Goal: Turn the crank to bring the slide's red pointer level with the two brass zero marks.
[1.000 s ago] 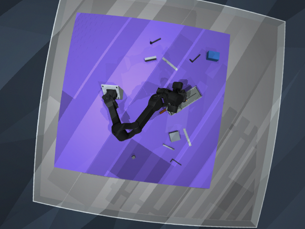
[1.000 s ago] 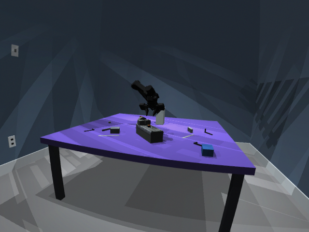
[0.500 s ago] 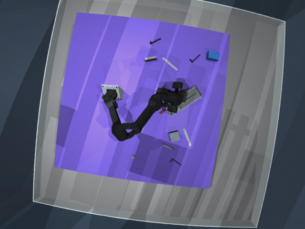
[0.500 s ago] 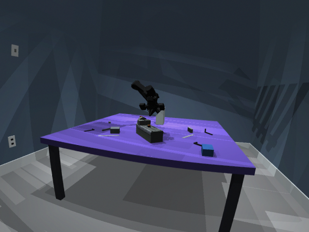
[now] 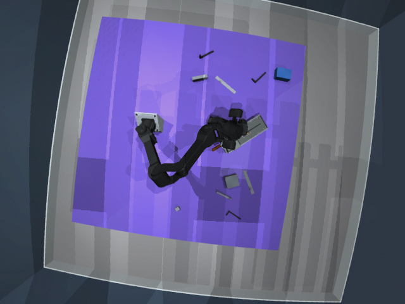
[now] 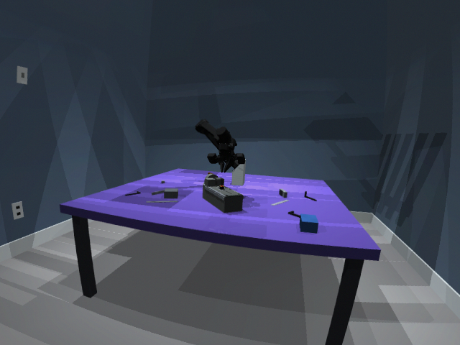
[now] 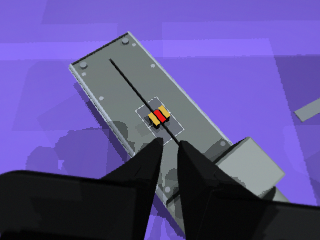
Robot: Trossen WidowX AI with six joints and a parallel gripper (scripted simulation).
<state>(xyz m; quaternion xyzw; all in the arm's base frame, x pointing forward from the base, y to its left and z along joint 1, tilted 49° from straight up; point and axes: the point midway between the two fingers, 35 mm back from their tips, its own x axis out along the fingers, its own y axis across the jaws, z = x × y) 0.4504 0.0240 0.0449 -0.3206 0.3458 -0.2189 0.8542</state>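
Note:
The grey machine [image 5: 256, 130] [image 6: 233, 205] [image 7: 122, 57] lies on the table with a dark slot along its top. In the wrist view the red pointer [image 7: 160, 116] sits between the two brass marks, one left [image 7: 154, 119] and one right [image 7: 165, 111]. It looks about level with them; a small offset cannot be told. An orange-red handle [image 5: 216, 147] shows beyond the machine's near-arm end; it is outside the wrist view. My gripper [image 6: 223, 171] [image 7: 170, 145] is nearly closed and empty, above the machine's top, apart from the handle.
A raised grey housing [image 7: 250, 167] stands at the machine's crank end. A blue block [image 5: 283, 74] [image 6: 308, 223] lies near the table edge. A grey block [image 5: 231, 180] [image 6: 171, 192], pale bars [image 5: 225, 85] and black hooked rods [image 5: 259, 77] lie around the machine.

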